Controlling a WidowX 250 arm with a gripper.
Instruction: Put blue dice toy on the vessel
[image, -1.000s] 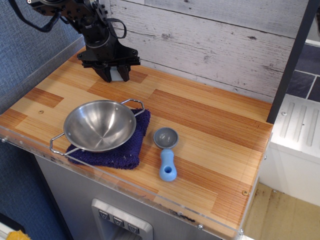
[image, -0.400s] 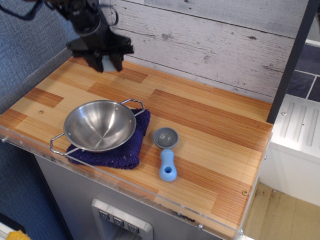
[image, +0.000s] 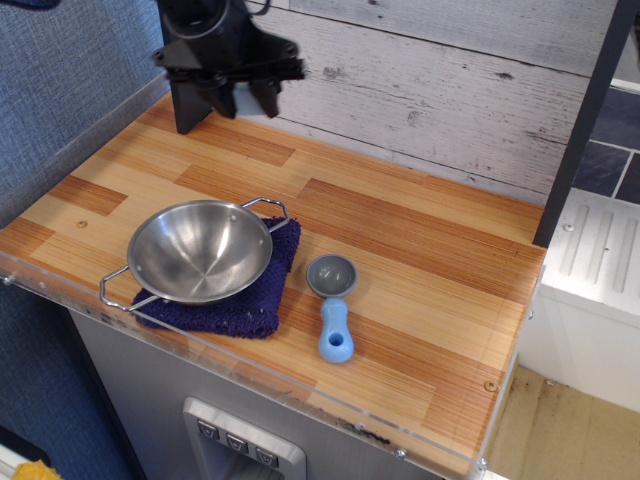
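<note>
At your far left, a blue woven-textured wall panel (image: 60, 90) runs along the edge of the table (image: 420, 260). The tabletop is striped wood in light and reddish planks, with a clear plastic lip on its near edge.

At the far left of the table, the black gripper (image: 240, 108) hangs above the wood, in front of the whitewashed plank wall (image: 430, 90). Its dark, blocky fingers (image: 190, 110) point down. The blue dice toy (image: 243, 100) shows only as a small pale grey-blue sliver between them, lifted clear of the table. The fingers look drawn together on it, but the pale boards behind make its edges hard to pick out, so its faces and corners cannot be made out.

Nearer to you, the vessel (image: 200, 250) is a shiny round stainless-steel bowl, smooth and mirror-like inside. It has two thin wire loop handles, one on the near left and one on the far right. It stands upright on a folded dark-blue terry cloth (image: 250, 310), well apart from the gripper.

Just right of the cloth lies a scoop (image: 332, 300). Its round grey cup points to the far side and its rounded light-blue plastic handle points towards you.

At the far right, past a dark upright post (image: 585, 120), sits a white ribbed surface (image: 590, 260).
</note>
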